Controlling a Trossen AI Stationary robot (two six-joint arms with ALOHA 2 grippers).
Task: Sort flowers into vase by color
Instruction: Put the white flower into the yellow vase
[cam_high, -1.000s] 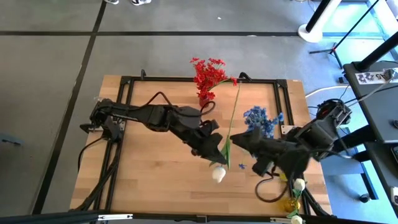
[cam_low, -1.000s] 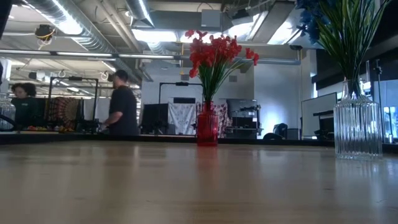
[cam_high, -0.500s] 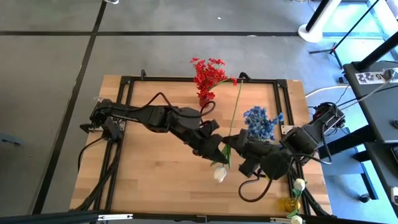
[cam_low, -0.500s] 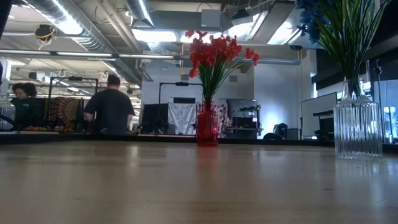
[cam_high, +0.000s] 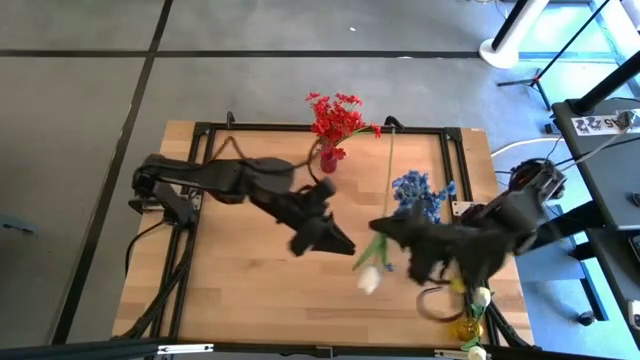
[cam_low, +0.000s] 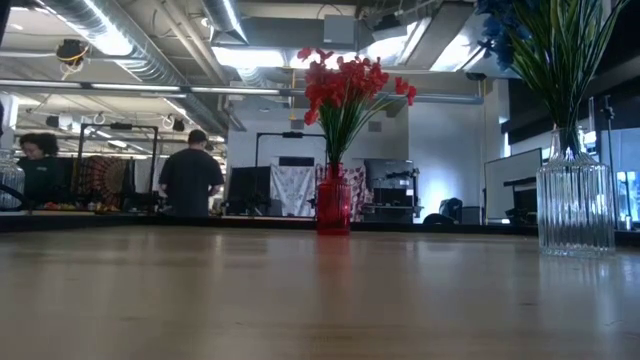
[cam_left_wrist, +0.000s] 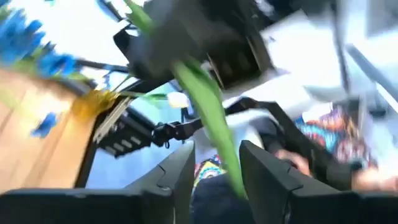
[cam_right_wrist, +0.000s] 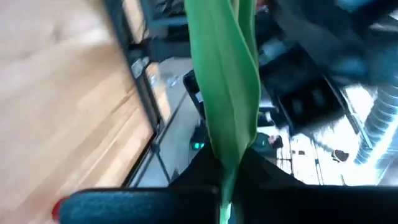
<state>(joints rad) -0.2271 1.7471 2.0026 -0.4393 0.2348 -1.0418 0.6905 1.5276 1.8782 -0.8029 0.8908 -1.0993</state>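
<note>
White-blossomed artificial flower with a long thin green stem and broad leaf (cam_high: 381, 215) — held above the right-centre of the light wooden tabletop (cam_high: 240, 290). White bloom hangs at the near end, the stem runs toward the far edge, its tip close to the red bunch. In the right wrist view the green leaf (cam_right_wrist: 225, 93) rises straight out from between that arm's dark fingers.

Right hand (cam_high: 385, 229): closed on the lower stem, just above the bloom. The right arm reaches in from the right edge of the tabletop.

Left hand (cam_high: 335, 241): just left of the stem, apart from it. In the left wrist view its two dark fingers (cam_left_wrist: 177, 177) stand spread with a gap, the leaf blurred beyond them — open, holding nothing.

Red translucent vase with red-blossomed sprigs (cam_high: 330, 155) stands at the far centre edge of the tabletop. Clear ribbed glass vase with blue-blossomed sprigs (cam_high: 420, 195) stands far right, just beyond the right hand. One small blue blossom (cam_high: 388, 266) leans out from the blue bunch near the white bloom. Yellow glass vase with white blossoms (cam_high: 470, 322) sits at the near right corner.

Low view: two people (cam_low: 192, 180) stand in the room behind the tabletop.
</note>
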